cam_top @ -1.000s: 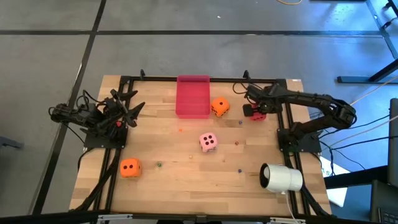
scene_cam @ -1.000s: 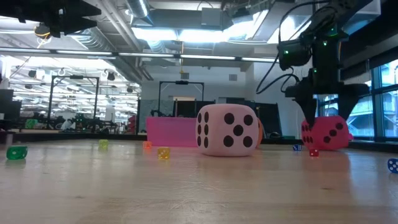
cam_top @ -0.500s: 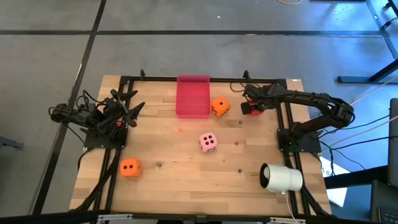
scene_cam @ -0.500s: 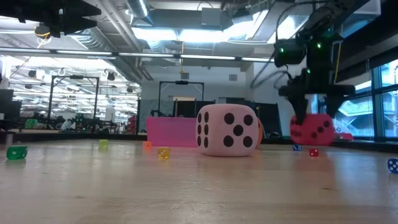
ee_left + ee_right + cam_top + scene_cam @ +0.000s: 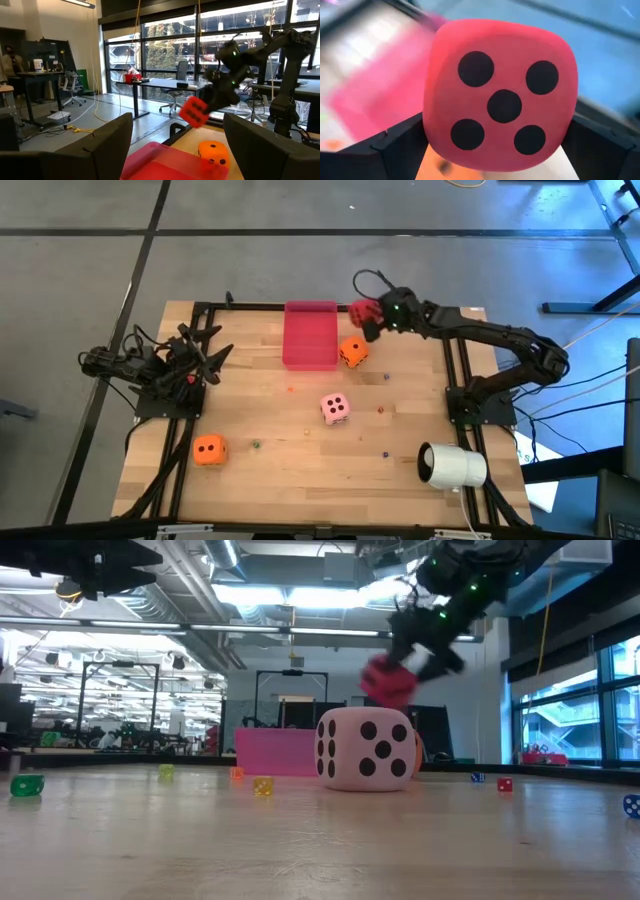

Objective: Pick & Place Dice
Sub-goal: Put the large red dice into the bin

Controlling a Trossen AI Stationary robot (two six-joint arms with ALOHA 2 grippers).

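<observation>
The right pincer (image 5: 368, 314) is pinching the red die (image 5: 360, 311) by two opposite flat faces, carrying it in the air near the far edge of the bench (image 5: 270, 470), beside the pink tray (image 5: 310, 340) and above an orange die (image 5: 352, 351). The die is looking soft and light, likely foam, so a gentle squeeze across the faces should be gripping well. The left pincer (image 5: 205, 345) is waiting spread at the bench's left side.

Dark jointed arms, black cables, seemingly green lights near right claw (image 5: 366, 318).
</observation>
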